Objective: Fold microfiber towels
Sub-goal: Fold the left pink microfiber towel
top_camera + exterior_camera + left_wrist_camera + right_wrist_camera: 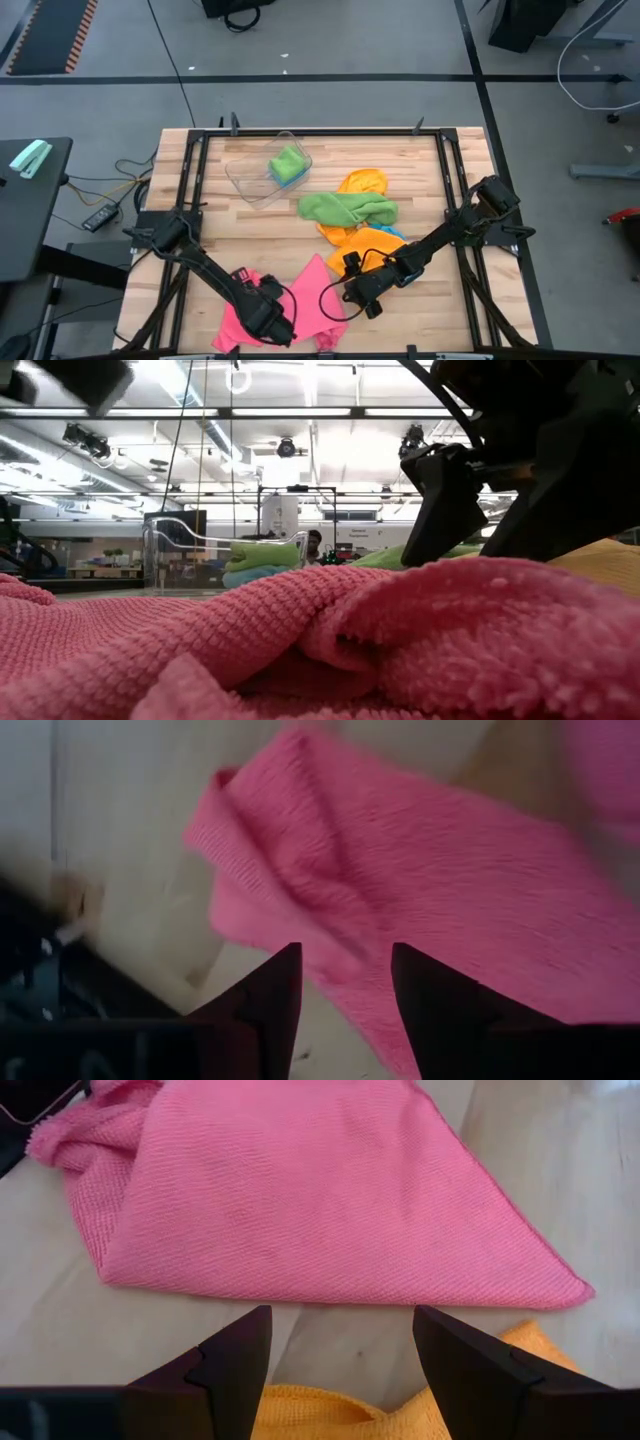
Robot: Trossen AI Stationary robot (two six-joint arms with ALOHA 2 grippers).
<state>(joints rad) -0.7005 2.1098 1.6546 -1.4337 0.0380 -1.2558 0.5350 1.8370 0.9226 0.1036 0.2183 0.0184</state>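
Observation:
A pink microfiber towel (300, 295) lies rumpled on the wooden table near its front edge; it fills the foreground of the low view (350, 640). My left gripper (282, 326) points steeply down over the towel's near-left part (420, 870), fingers open (345, 982). My right gripper (357, 296) is open (340, 1350) over bare wood, between the pink towel's right edge (320, 1190) and an orange towel (330, 1415). Farther back a green towel (346, 208) lies across two orange towels (362, 182), (368, 245). My left gripper points down at the pink towel's bunched near-left part (330, 920), one finger on either side of a fold. The blurred left wrist view does not show whether the fingertips touch the cloth.
A clear plastic tub (250, 178) stands at the far left of the table and holds a folded green towel (288, 160) on a blue one. A black frame (320, 131) runs around the table. Bare wood shows at the left and at the far right.

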